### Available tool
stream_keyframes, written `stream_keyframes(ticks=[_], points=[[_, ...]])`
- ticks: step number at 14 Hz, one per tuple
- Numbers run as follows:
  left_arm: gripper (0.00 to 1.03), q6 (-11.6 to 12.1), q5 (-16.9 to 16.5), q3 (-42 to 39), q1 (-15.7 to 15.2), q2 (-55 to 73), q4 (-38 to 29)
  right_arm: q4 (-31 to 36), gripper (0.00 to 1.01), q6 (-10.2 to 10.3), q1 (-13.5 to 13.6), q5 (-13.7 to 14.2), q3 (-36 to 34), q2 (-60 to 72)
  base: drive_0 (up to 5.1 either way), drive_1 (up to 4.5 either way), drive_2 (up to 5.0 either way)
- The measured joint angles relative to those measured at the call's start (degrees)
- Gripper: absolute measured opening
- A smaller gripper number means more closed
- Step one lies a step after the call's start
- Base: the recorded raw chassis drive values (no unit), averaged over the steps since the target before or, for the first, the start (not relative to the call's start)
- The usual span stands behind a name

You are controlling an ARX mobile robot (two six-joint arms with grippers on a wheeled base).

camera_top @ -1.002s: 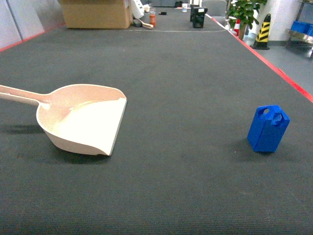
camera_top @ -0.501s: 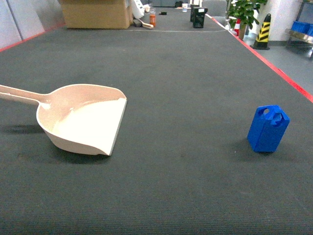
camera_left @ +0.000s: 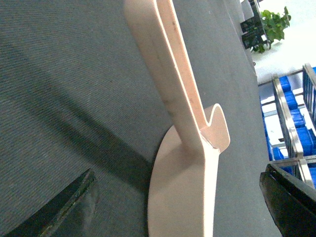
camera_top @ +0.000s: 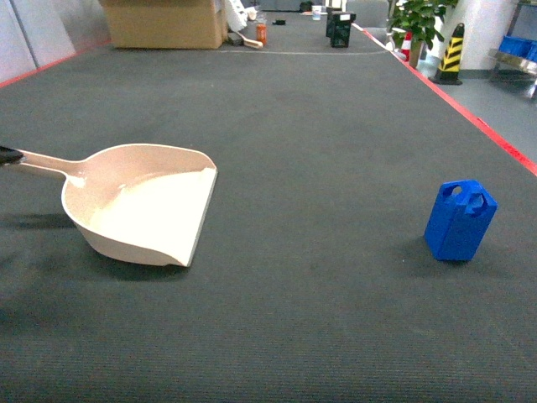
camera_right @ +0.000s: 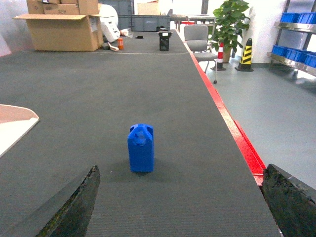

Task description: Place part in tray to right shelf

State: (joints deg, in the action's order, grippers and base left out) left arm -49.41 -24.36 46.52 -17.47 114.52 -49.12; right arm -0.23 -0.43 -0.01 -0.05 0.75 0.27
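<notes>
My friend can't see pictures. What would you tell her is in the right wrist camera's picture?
A small blue jug-shaped part stands upright on dark carpet, straight ahead between the right gripper's two black fingers, which are spread wide and not touching it. A pale scoop's corner peeks in at left; a cardboard box and a plant are far behind.

Even overhead light, soft shadows under scoop [camera_top: 143, 206] and part [camera_top: 459, 220]; background windows blown out; frames sharp.

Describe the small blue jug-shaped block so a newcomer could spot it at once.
On the dark grey carpeted table top, look right, away from the pale plastic dustpan. The small bright-blue plastic jug-shaped block stands upright alone, its angled top pierced by two holes.
</notes>
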Motion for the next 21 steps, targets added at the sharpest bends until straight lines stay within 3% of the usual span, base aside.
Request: stream_keyframes(ticks=[3,5,7,9,10,11,13,16,21], points=[[0.98,-2.8,1.4,12.9,1.1,7.3,5.1,0.0,0.98,0.0,0.0,0.0,0.0,0.0,0.0,0.00,0.0],[0.98,-3.1,2.8,18.8,1.6,10.5,7.6,0.0,0.98,0.0,0.0,0.0,0.0,0.0,0.0,0.00,0.0],[0.98,-4.5,2.7,22.6,1.9,14.1,5.6,0.0,0.98,0.0,0.0,0.0,0.0,0.0,0.0,0.00,0.0],[0.75,-7.5,2.4,25.0,2.0,16.7,4.7,0.0,0.98,0.0,0.0,0.0,0.0,0.0,0.0,0.00,0.0],[0.30,-13.6,1.5,24.5,1.9,17.5,-3.5,0.0,0.98,0.0,0.0,0.0,0.0,0.0,0.0,0.00,0.0],[0.16,-17.8,0.7,19.0,2.5,14.8,-10.2,0.0,0.98,0.0,0.0,0.0,0.0,0.0,0.0,0.00,0.0],[0.16,-21.6,0.3,12.9,4.9,8.2,-16.8,0.0,0.98,0.0,0.0,0.0,0.0,0.0,0.0,0.00,0.0],[0.16,-27.3,0.8,7.2,11.9,-3.5,-24.3,0.0,0.98,0.0,0.0,0.0,0.0,0.0,0.0,0.00,0.0],[0.16,-29.3,1.4,4.4,14.8,-6.1,-24.7,0.0,0.98,0.0,0.0,0.0,0.0,0.0,0.0,0.00,0.0]])
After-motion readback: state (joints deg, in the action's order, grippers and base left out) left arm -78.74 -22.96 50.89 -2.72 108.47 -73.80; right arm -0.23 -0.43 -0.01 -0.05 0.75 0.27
